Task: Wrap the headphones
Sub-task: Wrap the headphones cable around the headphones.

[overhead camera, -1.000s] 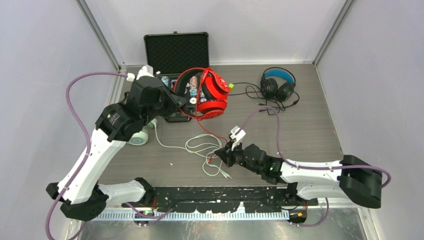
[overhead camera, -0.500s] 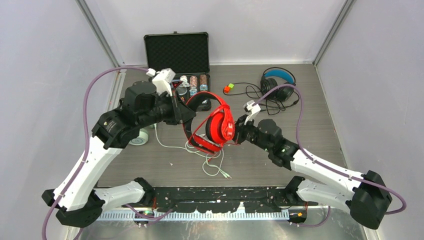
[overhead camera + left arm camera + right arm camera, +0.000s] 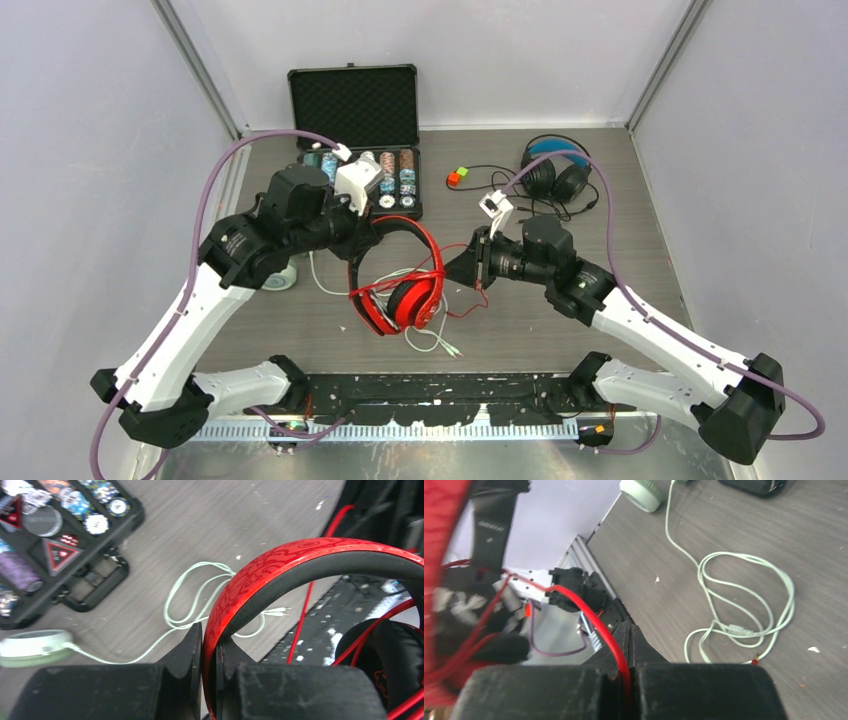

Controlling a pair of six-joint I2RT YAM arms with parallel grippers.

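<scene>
Top view: the red headphones (image 3: 405, 295) sit at the near middle of the table (image 3: 620, 270), between the two arms and apparently raised off the surface. The left gripper (image 3: 372, 236) is clamped on their headband. The right gripper (image 3: 458, 270) is just beside the earcups and is pinched tight on the red cable (image 3: 440, 283). In my judgement the left arm steadies the set so the right can carry the cable round it. The left arm rises from its base with its elbow high and its wrist turned inward. The right arm is stretched forward and leftward, its wrist aimed at the earcups. The black headphones (image 3: 555, 170) lie at the far right with their lead loose, and the mint-green headphones (image 3: 279, 276) are partly hidden under the left arm. Neither pair appears wrapped yet. Left wrist view: both fingers bear flat on either side of the red band, with no gap visible. The pale cable (image 3: 192, 587) lies in slack loops on the table below. Right wrist view: the jaws are closed, with the red cable running out from between them towards the earcups. The cable shows some slack, so wrapping seems under way, not finished.
</scene>
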